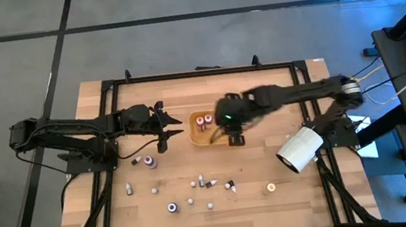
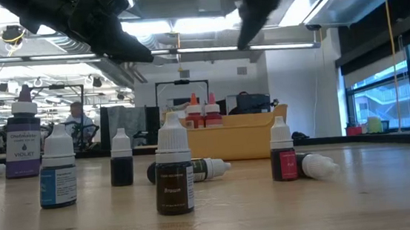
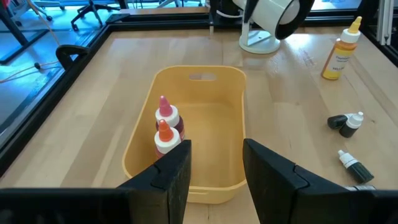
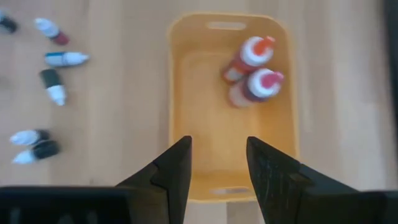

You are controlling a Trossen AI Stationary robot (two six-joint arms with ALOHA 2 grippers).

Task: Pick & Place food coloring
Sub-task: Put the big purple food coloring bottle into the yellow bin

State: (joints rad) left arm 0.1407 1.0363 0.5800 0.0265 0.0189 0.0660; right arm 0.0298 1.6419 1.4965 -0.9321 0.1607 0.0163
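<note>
Two food coloring bottles, one with an orange cap [image 4: 255,51] and one with a red cap [image 4: 263,84], stand in the orange tray [image 1: 207,138]. Several more food coloring bottles lie or stand on the table nearer its front edge, among them a violet one [image 1: 148,163] and a brown one [image 2: 173,171]. My right gripper [image 4: 217,155] hangs open above the tray's right side [image 1: 231,132], with nothing between its fingers. My left gripper [image 3: 216,158] waits open and empty just left of the tray [image 1: 172,125].
A big white cylinder [image 1: 299,150] on a stand sits right of the tray. A yellow bottle [image 3: 341,55] stands alone at the front right. Black frame rails [image 1: 198,74] run along the table's edges. Bare wood lies between the tray and the scattered bottles.
</note>
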